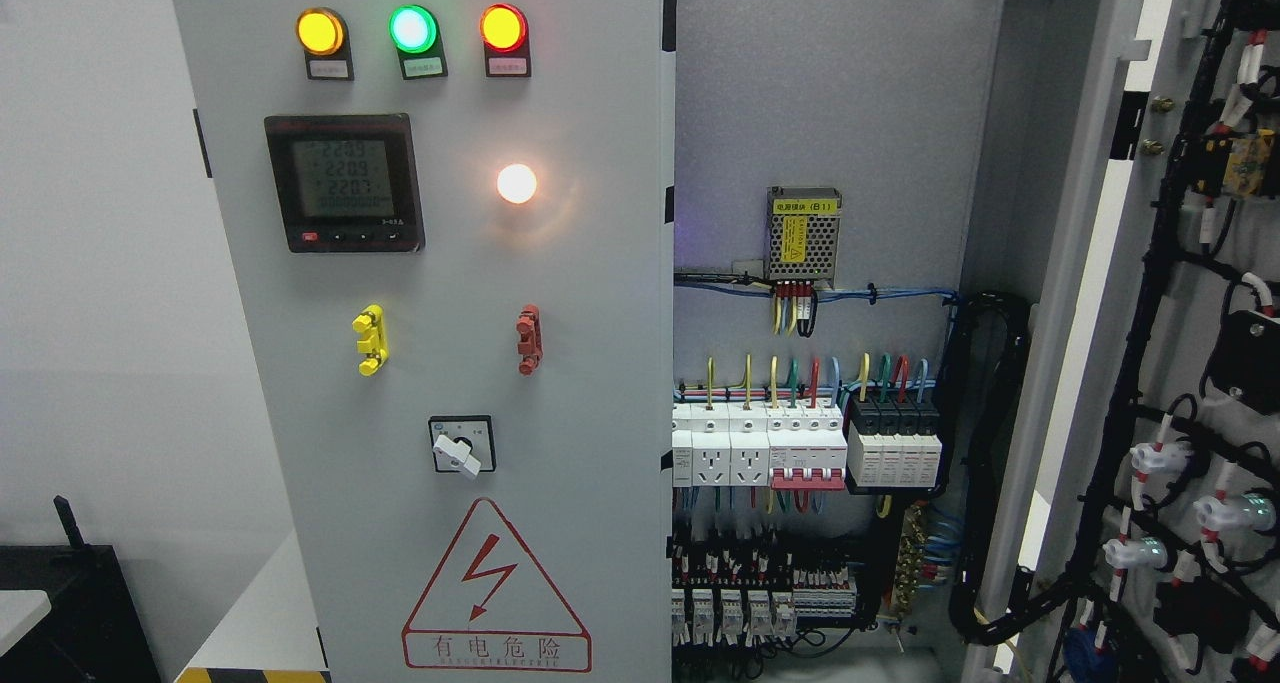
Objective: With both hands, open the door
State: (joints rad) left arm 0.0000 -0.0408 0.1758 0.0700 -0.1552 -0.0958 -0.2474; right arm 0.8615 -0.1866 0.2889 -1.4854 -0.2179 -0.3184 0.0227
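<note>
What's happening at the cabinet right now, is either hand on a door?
Neither hand is in view, so nothing is touching the cabinet at this moment. The right door already stands swung open, showing its wiring on the inside face, and the interior with the breakers and power supply is exposed. The left door, with its three indicator lamps, meter and warning triangle, looks closed.

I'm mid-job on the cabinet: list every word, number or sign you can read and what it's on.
"2209", "2209", "2207": digital meter, left door.
"有电危险" with lightning bolt: red warning triangle, same door.
"电源模块 (B1)": power supply label inside the cabinet.
Tags under the three indicator lamps, rotary switch dial marks, breaker print: too small to read.
</note>
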